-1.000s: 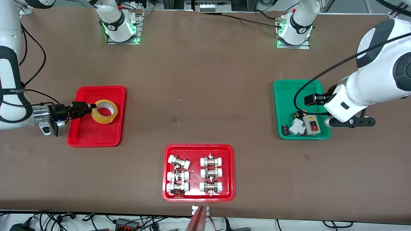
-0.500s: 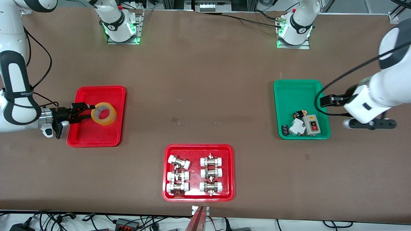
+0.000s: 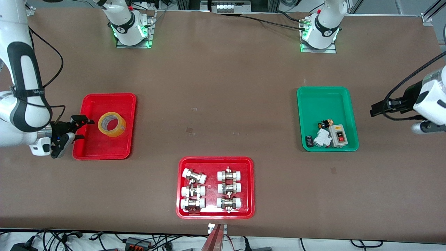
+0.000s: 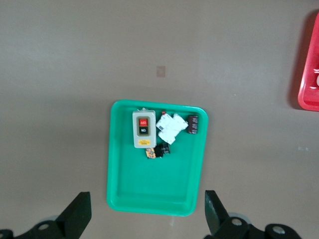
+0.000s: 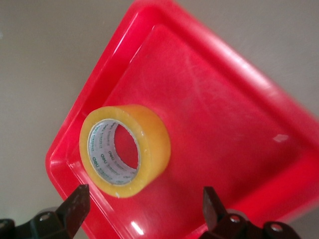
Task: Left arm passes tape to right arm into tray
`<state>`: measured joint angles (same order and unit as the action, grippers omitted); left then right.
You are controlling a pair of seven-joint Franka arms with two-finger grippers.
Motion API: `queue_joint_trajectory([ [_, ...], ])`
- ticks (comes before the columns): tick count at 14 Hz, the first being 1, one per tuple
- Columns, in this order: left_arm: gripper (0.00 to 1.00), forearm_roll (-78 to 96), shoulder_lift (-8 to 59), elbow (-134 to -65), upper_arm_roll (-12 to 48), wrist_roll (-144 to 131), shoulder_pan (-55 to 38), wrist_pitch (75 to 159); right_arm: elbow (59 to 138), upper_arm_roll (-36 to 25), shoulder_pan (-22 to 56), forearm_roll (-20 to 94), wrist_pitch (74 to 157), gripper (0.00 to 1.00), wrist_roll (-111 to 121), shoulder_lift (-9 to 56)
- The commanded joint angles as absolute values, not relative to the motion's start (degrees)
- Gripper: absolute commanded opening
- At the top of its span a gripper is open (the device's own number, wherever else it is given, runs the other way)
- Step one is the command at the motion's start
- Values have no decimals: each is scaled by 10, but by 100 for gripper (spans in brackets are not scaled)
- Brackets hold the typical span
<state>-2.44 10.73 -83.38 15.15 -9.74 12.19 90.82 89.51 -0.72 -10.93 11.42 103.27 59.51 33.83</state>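
Tape [image 3: 112,124] sits in the plain red tray [image 3: 91,148], roughly centre, released. Right gripper [image 3: 79,127] hangs at the tray's 9 o'clock edge, fingers spread, empty. Left gripper [image 3: 378,109] unclenched, empty, at 3 o'clock of the green tray [image 3: 322,98].

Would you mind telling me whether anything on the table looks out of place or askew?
Only one small thing. The tape rests flat in the tray, but in the fittings tray one fitting lies skewed against its neat neighbours. Nothing looks spilled or damaged.
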Motion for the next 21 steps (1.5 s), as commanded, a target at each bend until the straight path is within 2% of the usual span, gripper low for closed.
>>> queue_joint_trajectory([
  [1,100,-12,9,-959,85,-70,63,949,915,-8,-70,55,1036,100,480,257],
  [7,100,-9,13,-943,91,-76,71,946,929,-8,-23,24,1001,100,266,135],
  [14,100,-6,13,-932,90,-71,73,946,937,-1,33,-14,883,100,40,10],
  [16,100,-6,13,-933,91,-71,73,944,949,-1,33,-13,878,100,13,-17],
  [19,100,-4,13,-933,90,-71,74,944,1014,-1,44,-13,910,100,-21,-76],
  [21,100,-5,13,-933,90,-71,74,943,1013,-2,42,-10,916,100,-23,-78],
])
